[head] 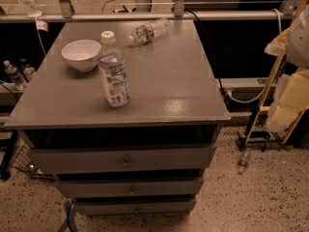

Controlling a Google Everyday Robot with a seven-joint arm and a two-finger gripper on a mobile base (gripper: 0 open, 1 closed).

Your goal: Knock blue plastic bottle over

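Camera view — bottle [113, 76] upright, gripper [284, 111] right

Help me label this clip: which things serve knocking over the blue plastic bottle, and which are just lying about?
Job: blue plastic bottle, upright on the table; hand, at the right edge.
Lying about: white bowl; small bottle, on its side at the back.

1. The blue plastic bottle [113, 74] is a large, clear bottle with a white cap and a white-and-blue printed label around its body.
2. It stands upright, cap up.
3. Its base rests on the left half of the surface, nearer the front edge than the back edge and clear of both corners.
4. The gripper [289, 98] hangs beyond the surface's right edge, well apart from the bottle.
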